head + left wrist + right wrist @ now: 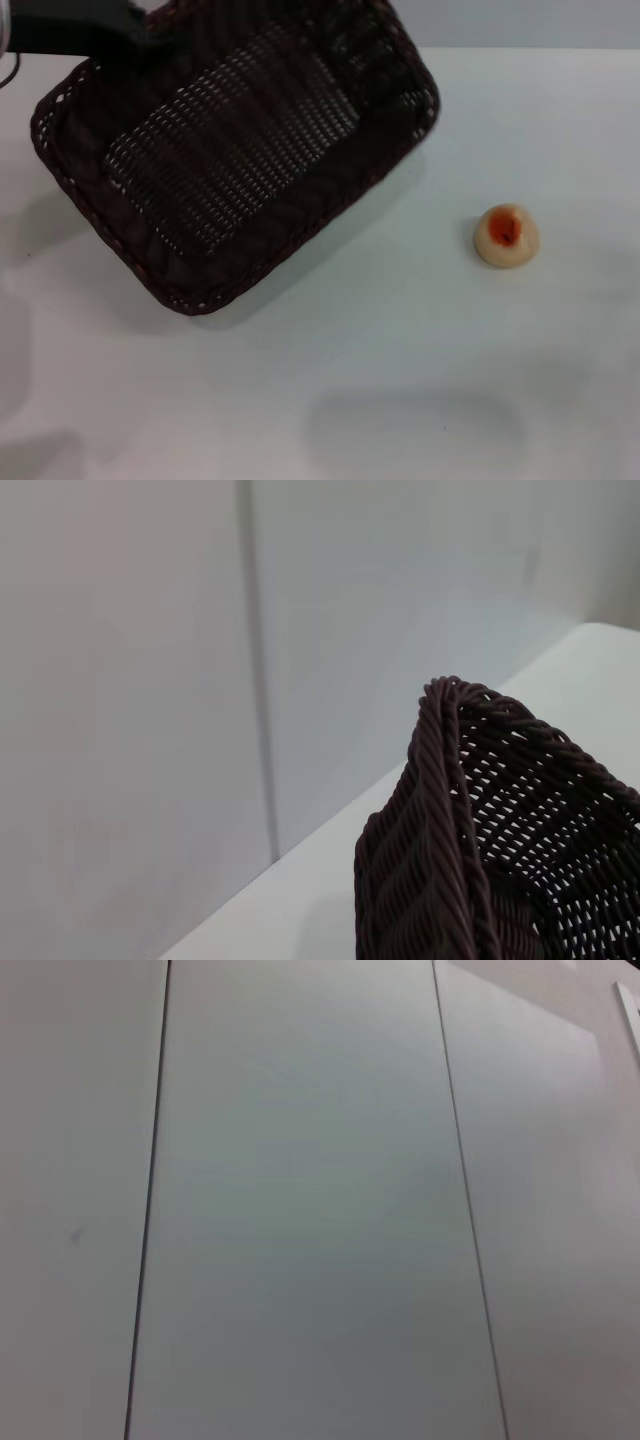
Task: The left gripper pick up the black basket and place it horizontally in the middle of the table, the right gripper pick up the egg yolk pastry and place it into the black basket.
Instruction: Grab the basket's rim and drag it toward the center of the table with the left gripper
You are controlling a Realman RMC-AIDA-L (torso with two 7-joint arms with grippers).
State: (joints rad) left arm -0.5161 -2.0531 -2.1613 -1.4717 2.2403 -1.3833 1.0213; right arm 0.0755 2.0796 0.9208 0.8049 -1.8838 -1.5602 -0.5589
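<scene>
The black basket [235,150] is a large dark woven basket, held skewed and tilted above the white table [400,380] at the upper left, casting a shadow below it. My left gripper [140,35] is at the basket's far left rim and is shut on it. The left wrist view shows a corner of the basket [500,850] close up. The egg yolk pastry [506,235], pale beige with an orange-red spot, sits on the table to the right, well apart from the basket. My right gripper is out of view.
A faint shadow [415,430] lies on the table near the front. The left wrist view shows the table's edge [300,890] and a grey wall panel [130,680] behind it. The right wrist view shows only wall panels [300,1210].
</scene>
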